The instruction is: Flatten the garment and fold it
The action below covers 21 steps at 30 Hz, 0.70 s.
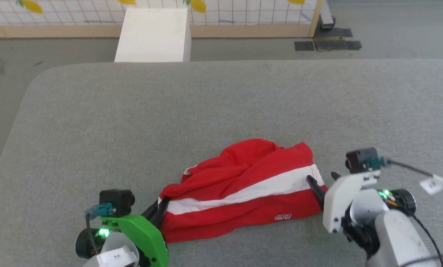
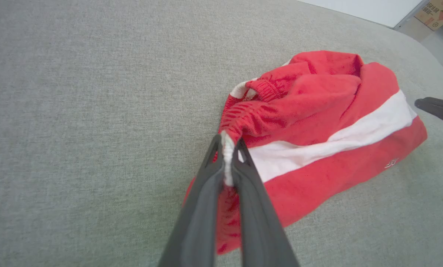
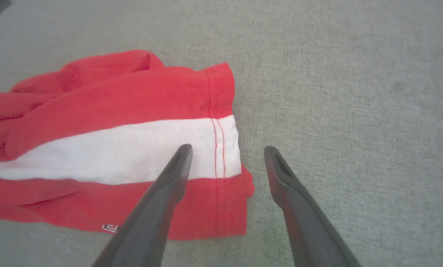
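In the head view, the red shorts (image 1: 243, 189) are seen lying crumpled on the near part of a grey padded surface (image 1: 206, 104), between the two claws. The left claw (image 1: 159, 208) is placed at the left end of the shorts, and its dark fingers are pressed together on the cloth there. The right claw (image 1: 323, 181) is found at the right end, where the white stripe (image 1: 265, 187) finishes. One of its fingers is over the edge of the cloth and the other is over the grey surface. A white box (image 1: 154, 35) is seen on the floor behind the surface.

In the left wrist view, the left claw (image 2: 227, 142) is clenched on the elastic waistband (image 2: 258, 107). A white gathered piece of it is squeezed between the two fingertips. From there the shorts (image 2: 317, 122) are bunched towards the right of this view, and a small white logo (image 2: 391, 162) is shown near their lower edge. A dark finger (image 2: 438, 109) of the other claw is seen just beside the far end of the shorts.

In the right wrist view, the right claw (image 3: 227, 149) is spread wide and nothing is held in it. One fingertip is over the white stripe, near the stitched hem (image 3: 221, 92), and the other is over the bare grey surface. Whether the cloth is touched by the first fingertip cannot be told.
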Tool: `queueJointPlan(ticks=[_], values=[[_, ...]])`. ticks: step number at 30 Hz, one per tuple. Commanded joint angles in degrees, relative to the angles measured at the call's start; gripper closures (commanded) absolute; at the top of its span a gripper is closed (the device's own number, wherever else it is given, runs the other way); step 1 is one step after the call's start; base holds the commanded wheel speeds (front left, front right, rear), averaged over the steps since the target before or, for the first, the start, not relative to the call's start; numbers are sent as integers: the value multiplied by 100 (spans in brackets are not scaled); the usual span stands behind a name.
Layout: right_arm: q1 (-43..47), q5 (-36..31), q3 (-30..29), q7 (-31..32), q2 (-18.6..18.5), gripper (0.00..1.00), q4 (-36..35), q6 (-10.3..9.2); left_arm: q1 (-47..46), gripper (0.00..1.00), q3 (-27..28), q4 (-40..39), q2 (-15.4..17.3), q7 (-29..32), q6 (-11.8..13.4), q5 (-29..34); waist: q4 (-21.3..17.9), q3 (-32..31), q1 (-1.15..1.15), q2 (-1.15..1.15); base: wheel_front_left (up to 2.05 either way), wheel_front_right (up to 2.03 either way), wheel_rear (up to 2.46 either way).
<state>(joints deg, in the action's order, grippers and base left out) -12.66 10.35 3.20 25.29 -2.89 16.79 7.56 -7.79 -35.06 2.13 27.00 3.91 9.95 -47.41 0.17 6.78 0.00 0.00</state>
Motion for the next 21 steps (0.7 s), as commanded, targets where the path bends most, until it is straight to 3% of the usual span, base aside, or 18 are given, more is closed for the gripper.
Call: queueJointPlan(ticks=[1,7,8,11,21], values=[[-206,39,5,137,2,0,107,-8,-118,100,-7,18,-32,-19,-40,66,128,148,0,0,0,0,0],[-701,173,229,667,2,0,538,-8,-348,100,-38,122,-107,-36,-125,98,270,308,0,0,0,0,0],[-730,185,251,675,2,13,550,-8,-364,100,-38,136,-115,-42,-129,98,277,316,0,0,0,0,0],[-744,247,350,666,2,100,538,-8,-384,100,-36,179,-132,-58,-140,82,278,316,0,0,0,0,0],[-455,181,389,441,-5,100,117,-8,-314,100,3,200,-80,-68,-121,7,133,220,0,0,0,0,0]])
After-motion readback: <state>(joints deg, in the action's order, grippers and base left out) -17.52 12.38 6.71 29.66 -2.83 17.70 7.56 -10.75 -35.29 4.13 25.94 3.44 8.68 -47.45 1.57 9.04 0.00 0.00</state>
